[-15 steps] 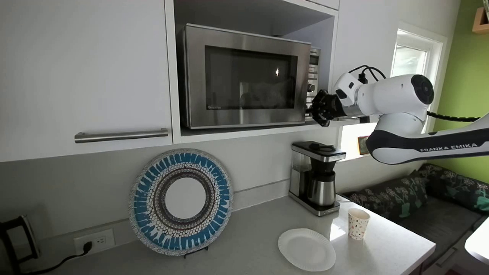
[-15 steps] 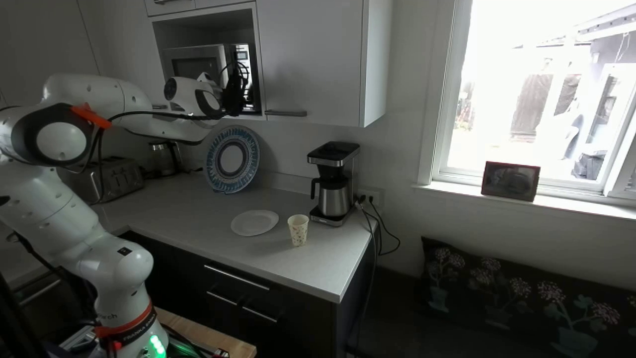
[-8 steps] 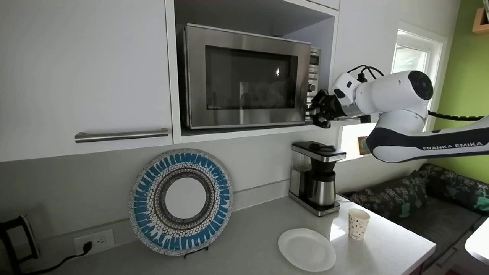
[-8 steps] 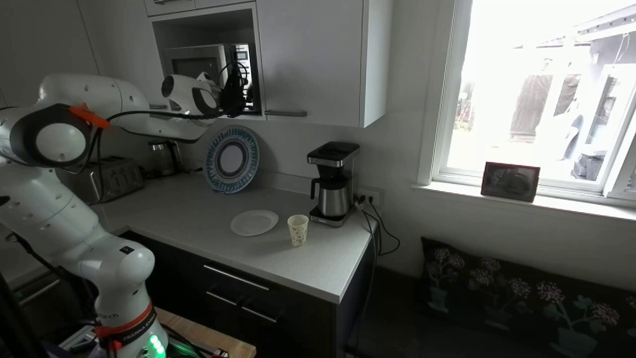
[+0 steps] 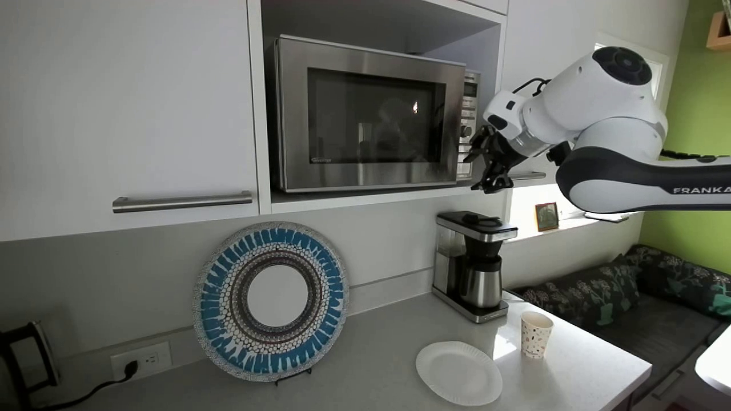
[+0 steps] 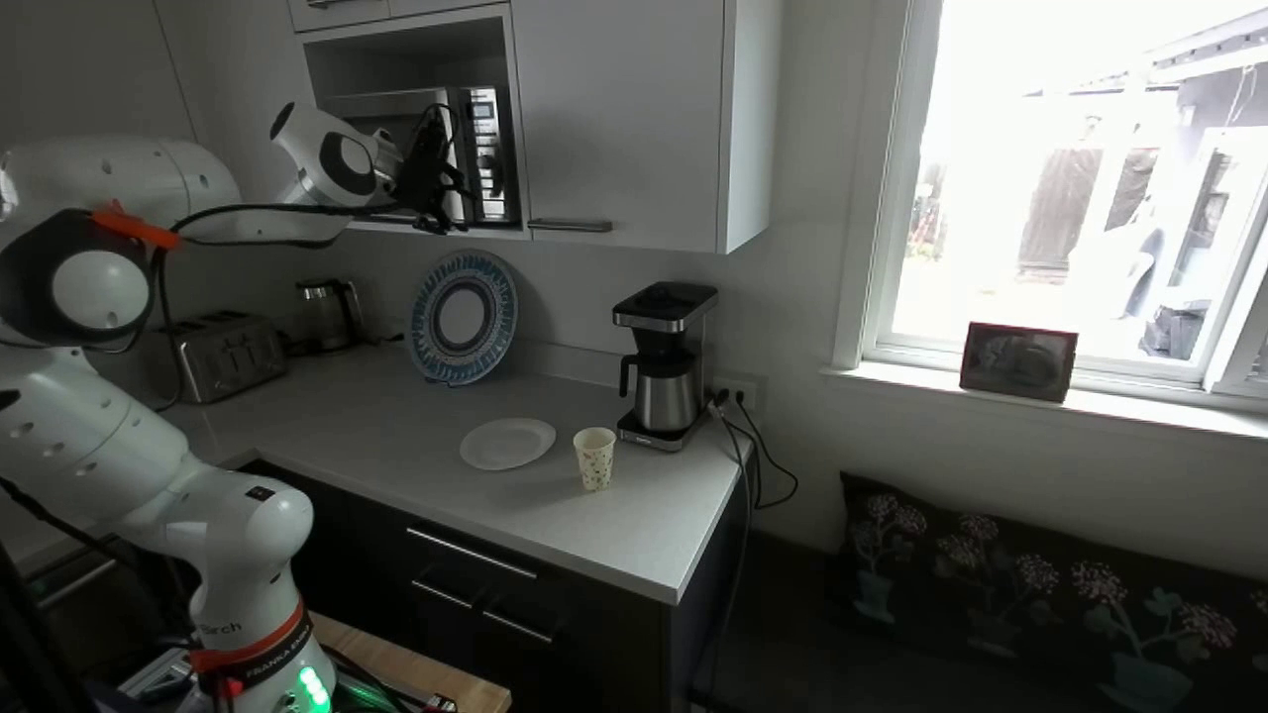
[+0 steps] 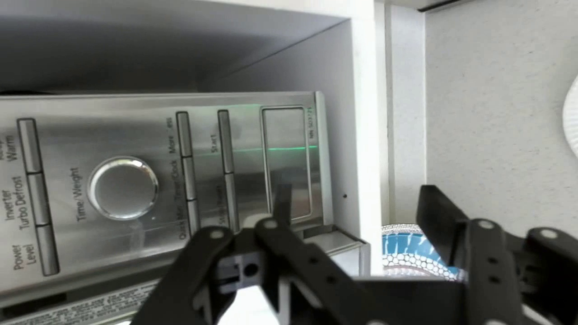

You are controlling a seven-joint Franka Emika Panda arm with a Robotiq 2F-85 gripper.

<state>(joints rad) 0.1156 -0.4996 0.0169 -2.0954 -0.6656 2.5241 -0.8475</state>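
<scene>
Microwave oven, stainless steel with a dark window, sits in an open niche of the white wall cabinets, its door ajar and standing forward of the control panel. That panel, turned sideways in the wrist view, carries a round Time/Weight dial, slim buttons and a rectangular display. Near the panel hangs the gripper, its fingers spread well apart; whether either one touches the oven, I cannot tell. Below, on the pale countertop, stands a coffee maker with a steel carafe. Toward the counter's front are a white paper plate and, just beside it, an upright speckled paper cup. Farther along the counter, a round blue-patterned platter leans on a black stand. Beyond that, in an exterior view, come a kettle and a steel toaster; past the coffee maker, a framed picture stands on the windowsill.
</scene>
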